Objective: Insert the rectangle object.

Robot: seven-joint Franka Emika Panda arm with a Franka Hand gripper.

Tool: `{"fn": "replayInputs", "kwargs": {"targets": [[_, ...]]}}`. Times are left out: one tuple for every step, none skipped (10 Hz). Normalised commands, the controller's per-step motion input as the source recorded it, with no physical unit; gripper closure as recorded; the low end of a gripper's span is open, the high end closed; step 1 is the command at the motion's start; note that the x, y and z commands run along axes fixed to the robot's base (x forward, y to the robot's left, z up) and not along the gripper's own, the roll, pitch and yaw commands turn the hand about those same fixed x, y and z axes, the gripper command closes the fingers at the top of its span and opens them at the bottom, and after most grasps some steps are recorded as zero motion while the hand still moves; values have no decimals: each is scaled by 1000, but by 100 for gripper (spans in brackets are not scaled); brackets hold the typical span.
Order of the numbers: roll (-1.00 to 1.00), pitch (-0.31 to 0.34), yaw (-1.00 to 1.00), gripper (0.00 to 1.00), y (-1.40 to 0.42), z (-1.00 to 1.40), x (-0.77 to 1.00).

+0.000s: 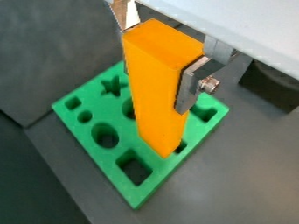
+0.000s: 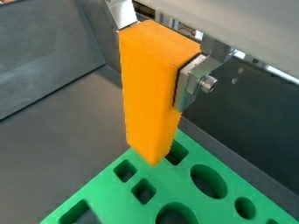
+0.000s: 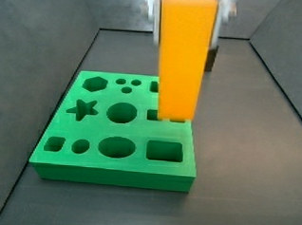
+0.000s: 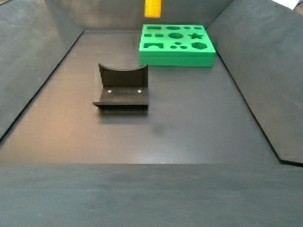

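Note:
The rectangle object (image 1: 158, 83), a tall plain orange block, stands upright between my gripper's (image 1: 158, 52) silver fingers (image 1: 193, 83), which are shut on its upper part; both wrist views show this (image 2: 149, 87). In a side view its lower end (image 3: 180, 106) hangs close over a narrow rectangular slot near the edge of the green board (image 3: 62, 162). Whether it touches the board I cannot tell. In the far side view only the block's lower end (image 4: 153, 7) shows above the board (image 4: 178, 55); the gripper is cut off there.
The board has other holes: a star (image 3: 82, 109), circles (image 3: 121, 111), a square (image 3: 166, 150). The dark fixture (image 4: 122, 89) stands on the floor mid-bin, well away from the board. Sloping dark walls (image 4: 48, 71) enclose the floor.

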Motion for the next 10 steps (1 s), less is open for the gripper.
{"fn": "replayInputs", "kwargs": {"targets": [[189,-71,20,100,-560,-677,134],[159,-87,14,100,-537,-546,26],[121,-44,34,100,-437,-414,0],[91,-27,37,100,-351,-289,0],[99,-7,91,100,-283,-231,-9],[67,-4,111,100,-177,-200,-60],[80,-19,71,100,-66,-183,-226],[67,-26,80,100,0,-223,-291],[54,-20,80,100,0,-317,-171],[51,0,17,100,0,-397,0]]}}
